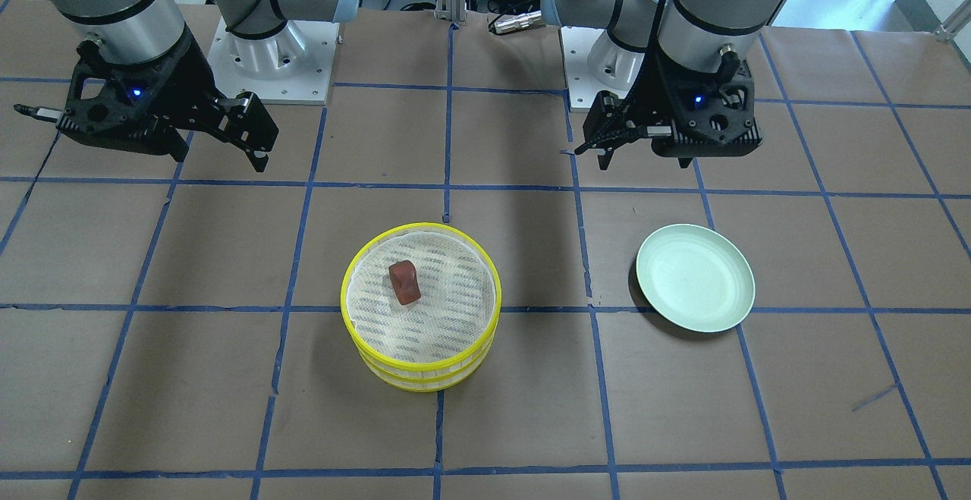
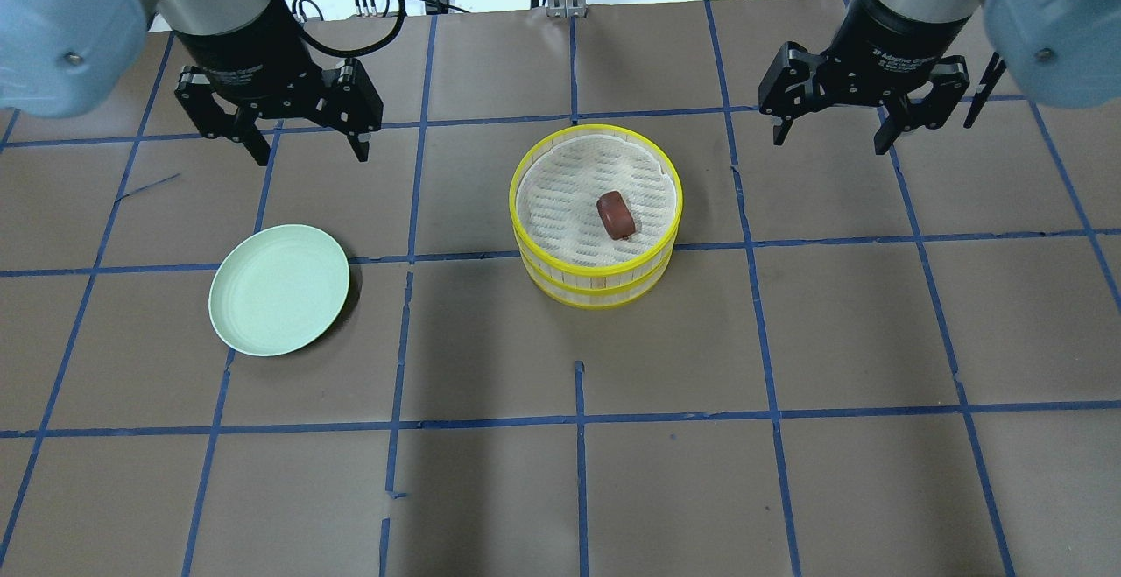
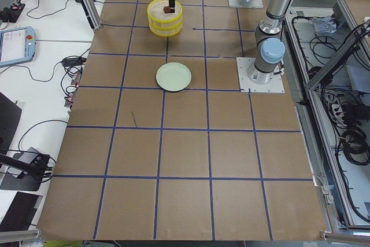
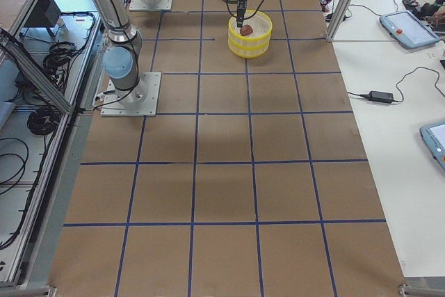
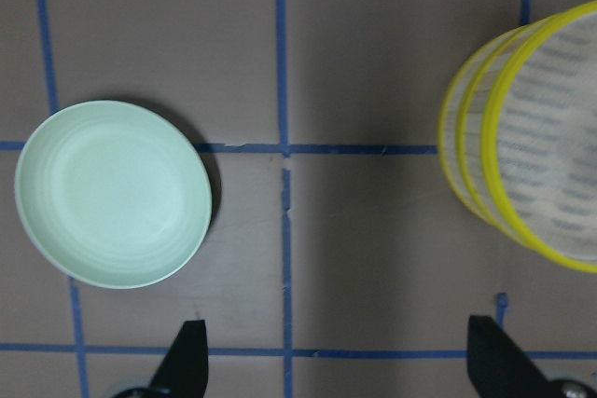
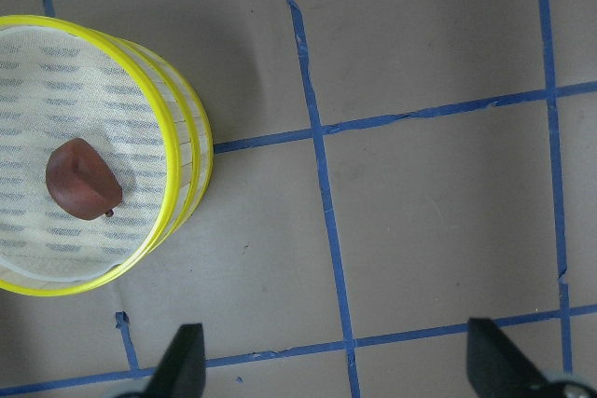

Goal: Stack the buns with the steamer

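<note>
The two yellow-rimmed steamer tiers [image 2: 595, 284] stand stacked one on the other at the table's middle, also seen in the front view [image 1: 421, 371]. The reddish-brown bun [image 2: 616, 214] lies on the white mesh of the top tier, as the front view [image 1: 404, 282] and the right wrist view [image 6: 82, 179] also show. The white bun is hidden. My left gripper [image 2: 311, 155] is open and empty, raised behind the plate. My right gripper [image 2: 830, 141] is open and empty, raised beside and behind the steamer. Both are well apart from the stack.
An empty pale green plate [image 2: 278, 288] lies on the table on my left side, also in the left wrist view [image 5: 112, 193]. Brown paper with blue tape lines covers the table. The arm bases stand at the back edge.
</note>
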{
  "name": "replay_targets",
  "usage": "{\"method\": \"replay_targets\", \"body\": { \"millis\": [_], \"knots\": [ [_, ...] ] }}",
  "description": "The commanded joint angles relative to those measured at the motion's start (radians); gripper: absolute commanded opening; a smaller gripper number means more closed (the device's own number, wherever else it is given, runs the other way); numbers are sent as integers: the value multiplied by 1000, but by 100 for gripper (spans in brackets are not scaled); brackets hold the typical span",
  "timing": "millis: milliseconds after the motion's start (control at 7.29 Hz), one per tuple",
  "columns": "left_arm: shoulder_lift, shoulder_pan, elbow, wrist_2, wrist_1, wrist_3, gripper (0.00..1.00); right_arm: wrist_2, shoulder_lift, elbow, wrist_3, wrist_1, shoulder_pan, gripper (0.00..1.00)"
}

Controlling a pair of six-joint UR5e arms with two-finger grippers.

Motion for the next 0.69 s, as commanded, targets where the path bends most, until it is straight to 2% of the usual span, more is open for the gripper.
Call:
{"method": "replay_targets", "body": {
  "millis": [0, 411, 548],
  "knots": [
    [18, -37, -30, -59, -16, -61, 97, -2, 0, -4, 0, -1, 4, 100],
    [23, -37, -54, -58, -16, -55, 97, -2, 23, -77, -20, 117, 10, 100],
    [23, -34, -60, -60, -7, -49, 97, -2, 21, -77, -19, 124, 10, 100]
  ]
}}
